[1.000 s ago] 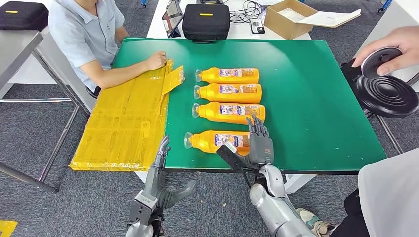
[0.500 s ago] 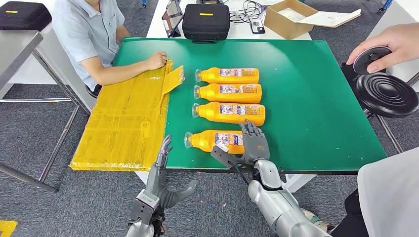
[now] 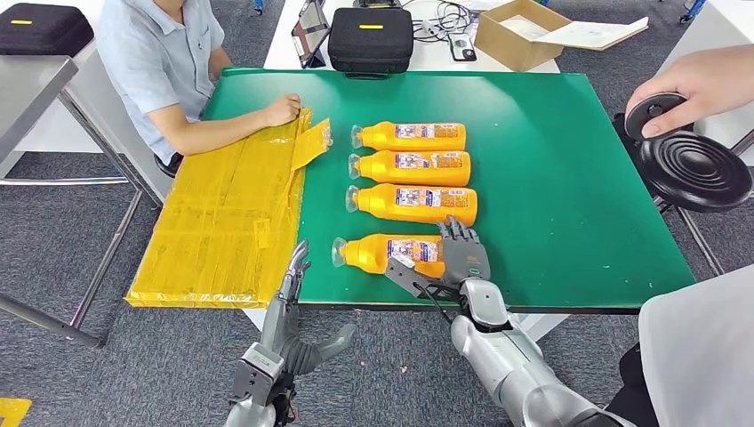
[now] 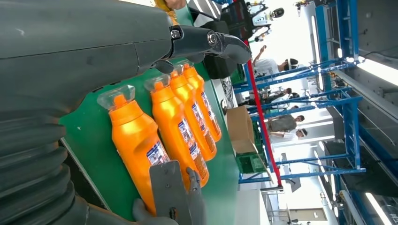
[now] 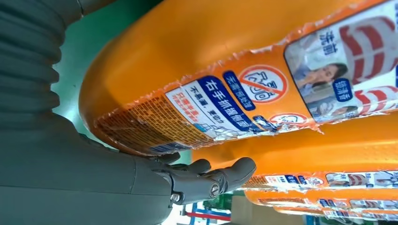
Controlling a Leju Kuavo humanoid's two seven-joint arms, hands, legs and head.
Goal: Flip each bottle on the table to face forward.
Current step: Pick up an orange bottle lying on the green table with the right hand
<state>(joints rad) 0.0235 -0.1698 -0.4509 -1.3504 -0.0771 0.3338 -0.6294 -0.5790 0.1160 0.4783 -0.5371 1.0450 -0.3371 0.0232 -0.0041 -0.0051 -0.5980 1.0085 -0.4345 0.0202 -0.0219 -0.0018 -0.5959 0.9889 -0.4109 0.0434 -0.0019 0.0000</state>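
Bottle axis: nearest bottle (image 3: 389, 253) lies crosswise to me, cap left.
Right hand (image 3: 462, 259): at its base end, fingers spread, nothing held.
Left hand (image 3: 293, 331): hangs off-table, spread.

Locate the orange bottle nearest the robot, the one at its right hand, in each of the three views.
Head view: the nearest bottle lies lowest in the row of four, its base under the right hand.
Left wrist view: it is the bottle closest to the camera, clear cap toward the ribbed cover.
Right wrist view: its labelled side spans the picture beside the hand.
Shared landmark: the green table.
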